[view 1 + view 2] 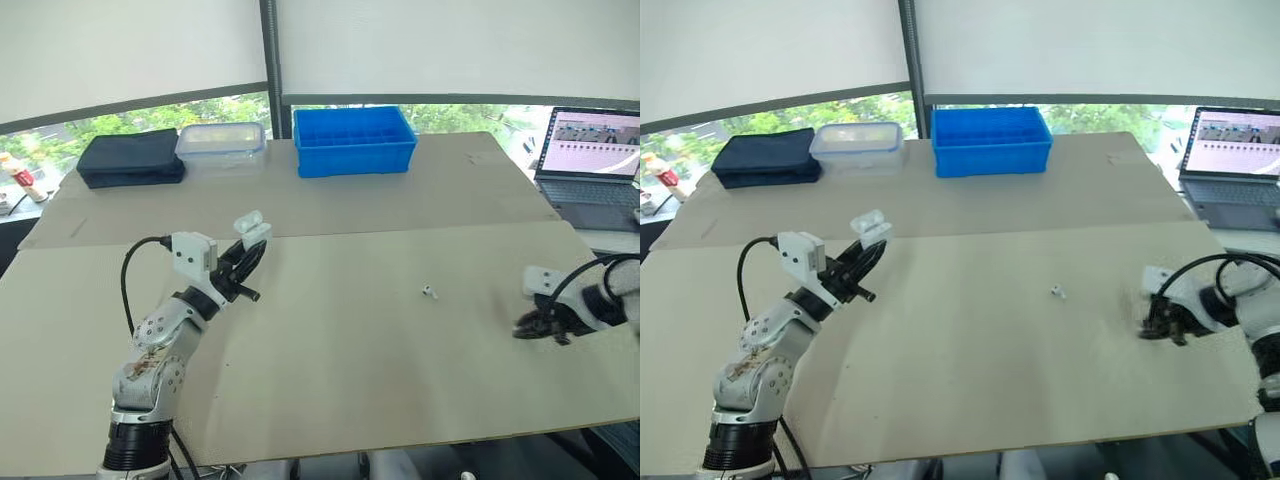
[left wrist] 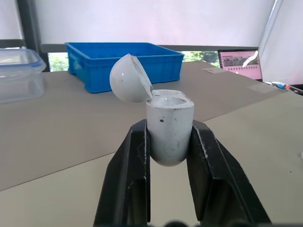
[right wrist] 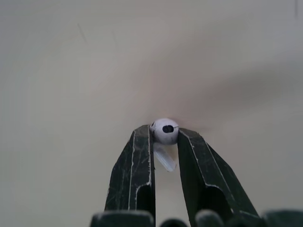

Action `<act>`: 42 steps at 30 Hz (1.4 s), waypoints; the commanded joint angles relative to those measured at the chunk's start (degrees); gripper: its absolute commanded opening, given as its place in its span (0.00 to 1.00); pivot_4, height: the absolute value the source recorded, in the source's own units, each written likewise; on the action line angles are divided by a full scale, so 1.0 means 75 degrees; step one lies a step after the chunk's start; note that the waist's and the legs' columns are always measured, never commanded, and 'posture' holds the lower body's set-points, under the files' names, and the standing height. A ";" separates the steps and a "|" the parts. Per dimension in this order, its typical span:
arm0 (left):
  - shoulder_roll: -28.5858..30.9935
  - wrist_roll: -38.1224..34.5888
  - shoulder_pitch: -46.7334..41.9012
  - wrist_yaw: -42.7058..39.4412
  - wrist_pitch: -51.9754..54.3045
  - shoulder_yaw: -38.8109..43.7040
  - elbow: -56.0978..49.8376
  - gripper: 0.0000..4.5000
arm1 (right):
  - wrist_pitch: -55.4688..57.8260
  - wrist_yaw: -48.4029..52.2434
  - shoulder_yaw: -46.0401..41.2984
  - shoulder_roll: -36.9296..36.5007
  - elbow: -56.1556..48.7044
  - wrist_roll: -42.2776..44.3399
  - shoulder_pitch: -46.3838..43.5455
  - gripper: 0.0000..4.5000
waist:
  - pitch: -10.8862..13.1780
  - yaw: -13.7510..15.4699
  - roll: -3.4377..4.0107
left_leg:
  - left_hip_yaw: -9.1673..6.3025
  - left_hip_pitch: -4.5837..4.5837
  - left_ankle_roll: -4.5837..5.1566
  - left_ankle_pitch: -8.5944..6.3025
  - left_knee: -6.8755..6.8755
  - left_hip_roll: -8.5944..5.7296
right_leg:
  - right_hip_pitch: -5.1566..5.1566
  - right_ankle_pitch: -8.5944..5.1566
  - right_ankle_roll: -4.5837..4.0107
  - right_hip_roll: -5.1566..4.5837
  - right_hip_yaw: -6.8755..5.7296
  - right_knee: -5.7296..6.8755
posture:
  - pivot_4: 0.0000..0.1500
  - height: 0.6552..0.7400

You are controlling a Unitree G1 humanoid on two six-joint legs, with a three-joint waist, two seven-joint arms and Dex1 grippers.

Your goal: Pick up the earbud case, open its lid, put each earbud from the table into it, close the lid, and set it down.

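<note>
**Two earbuds out of the case: one on the table, one gripped**

Hard to read: at the far left edge a small red-and-white item [image 1: 20,178] is cut off and cannot be identified. The wells of the earbud case [image 2: 169,118] are in glare, so their contents cannot be told. The tips of the right gripper [image 3: 164,133] are smeared in the head views. The laptop [image 1: 594,155] is clipped by the right edge.

Left side: a dark, soft folded pouch [image 1: 132,158] and a clear, lidded plastic container [image 1: 221,139] sit at the back of the table [image 1: 380,400]. In front of them the left gripper [image 1: 250,252] is raised off the surface. Its black fingers [image 2: 137,161] are clamped on the lower body of the earbud case, one on each side. The case is white, glossy and rounded, and held upright. Its domed lid [image 2: 130,78] is swung open on the hinge and tilts away to one side.

Centre: a rigid blue plastic bin [image 1: 354,140] with inner ribbing stands at the back. The loose earbud [image 1: 429,292], small and white, lies alone on the matt, beige, board-like table, well apart from both grippers.

Right side: the right gripper is low over the table. Its fingers are closed on the held earbud [image 3: 165,128], pinching the round white head, which has a dark oval port. The stem shows between the fingers.
</note>
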 commanded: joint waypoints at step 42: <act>-0.1249 0.2341 -0.1986 0.0557 -0.3039 -0.1101 0.1766 0.12 | 0.6136 -0.9528 -0.2291 0.7826 -0.5639 0.4691 -0.1432 0.08 | -0.0009 -0.0036 0.0010 | -0.0024 -0.0173 -0.0037 0.0019 0.0028 -0.0029 | -0.0194 0.0041 -0.0010 0.0001 -0.0013 0.0080 | 1.00 1.00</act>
